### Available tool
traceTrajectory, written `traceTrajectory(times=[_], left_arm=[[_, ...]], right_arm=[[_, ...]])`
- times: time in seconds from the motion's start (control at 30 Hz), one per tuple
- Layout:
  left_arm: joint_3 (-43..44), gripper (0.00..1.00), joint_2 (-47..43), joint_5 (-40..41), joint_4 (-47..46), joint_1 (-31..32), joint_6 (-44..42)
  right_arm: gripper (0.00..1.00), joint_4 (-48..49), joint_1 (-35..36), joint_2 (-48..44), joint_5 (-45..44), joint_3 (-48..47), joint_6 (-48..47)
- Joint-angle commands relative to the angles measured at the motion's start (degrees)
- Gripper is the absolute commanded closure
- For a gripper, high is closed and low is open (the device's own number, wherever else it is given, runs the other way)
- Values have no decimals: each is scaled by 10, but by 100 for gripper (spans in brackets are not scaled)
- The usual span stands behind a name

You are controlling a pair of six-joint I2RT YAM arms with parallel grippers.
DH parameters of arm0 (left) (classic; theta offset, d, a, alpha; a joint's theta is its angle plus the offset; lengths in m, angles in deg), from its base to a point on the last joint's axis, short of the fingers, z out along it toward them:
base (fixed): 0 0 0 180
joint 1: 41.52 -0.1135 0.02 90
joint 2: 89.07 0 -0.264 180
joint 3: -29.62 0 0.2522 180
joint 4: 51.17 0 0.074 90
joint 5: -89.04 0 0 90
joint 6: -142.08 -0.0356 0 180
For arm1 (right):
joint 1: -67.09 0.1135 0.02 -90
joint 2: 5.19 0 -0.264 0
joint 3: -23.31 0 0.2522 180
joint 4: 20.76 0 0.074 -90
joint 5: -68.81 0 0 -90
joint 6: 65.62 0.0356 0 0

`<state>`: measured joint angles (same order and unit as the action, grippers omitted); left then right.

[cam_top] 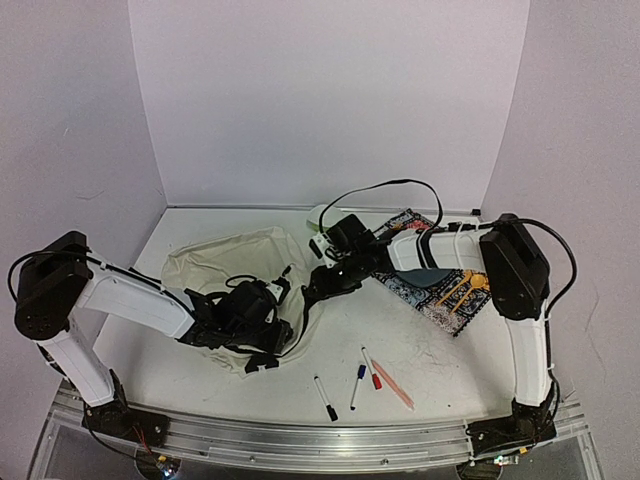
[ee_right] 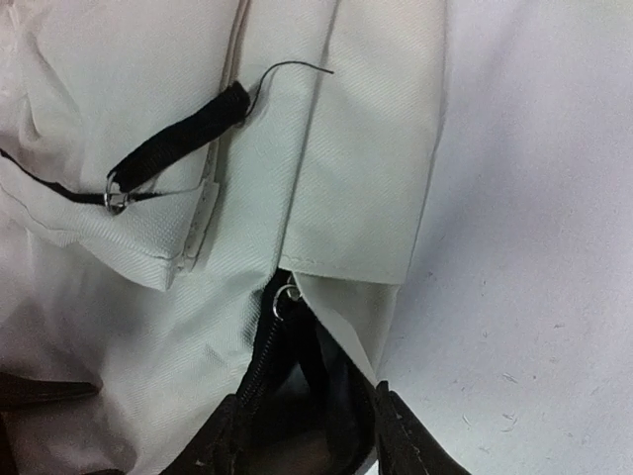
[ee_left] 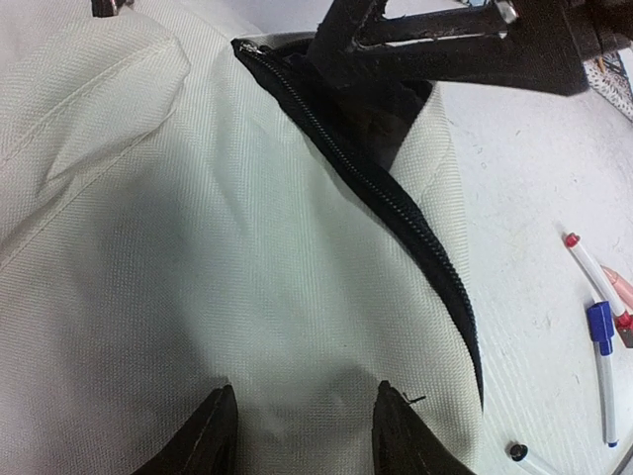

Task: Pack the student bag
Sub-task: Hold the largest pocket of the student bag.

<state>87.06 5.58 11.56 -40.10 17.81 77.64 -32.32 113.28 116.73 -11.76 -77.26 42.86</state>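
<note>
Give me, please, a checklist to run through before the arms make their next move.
1. Mouth of the student bag unzipped: ok.
2. left gripper holding the bag's fabric: not ok.
3. right gripper at the mouth, fingers apart: ok.
4. pens packed: not ok, they lie on the table.
5. patterned cloth packed: not ok, it lies under the right arm.

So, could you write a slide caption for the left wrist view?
Left fingers open above the cream student bag, beside its black zipper; right fingers at the opening, markers nearby.
</note>
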Motion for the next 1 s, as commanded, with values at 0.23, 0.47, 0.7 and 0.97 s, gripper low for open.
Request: traceTrajectory(times=[0.23,0.47,0.7,0.97], left_arm=[[-13,52,16,7,11,0,7],[-12,52,14,12,10,0,11],[-10,53,18,12,11,0,12],[-12,53,13,12,11,0,13]], right_arm=[[54,6,-9,20,72,-16,29],[51,0,7,-48,-9,-3,-1],[51,-47,27,-60,-78,-17,-33],[77,-95,50,-16,-94,-60,-59]])
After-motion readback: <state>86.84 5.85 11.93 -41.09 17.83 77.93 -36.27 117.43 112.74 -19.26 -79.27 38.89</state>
